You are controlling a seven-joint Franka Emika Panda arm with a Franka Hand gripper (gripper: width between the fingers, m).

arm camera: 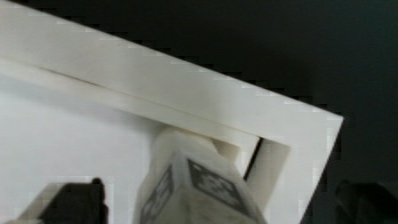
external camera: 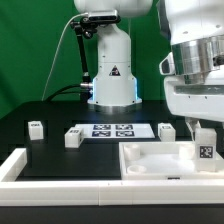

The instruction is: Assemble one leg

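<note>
The gripper hangs over the tray, above the tray's near corner on the exterior view's right, and its fingers are open around the leg. The leg stands upright directly under the gripper, with its marker tag facing the exterior camera and its lower end down at that corner. In the wrist view the leg sits just inside the corner where two of the tray's raised rims meet. I cannot tell whether it touches the tray floor. A spare post stands just behind the tray. The marker board lies behind the tray, toward the exterior view's left. A second spare post stands beyond the board, farther from the tray.
</note>
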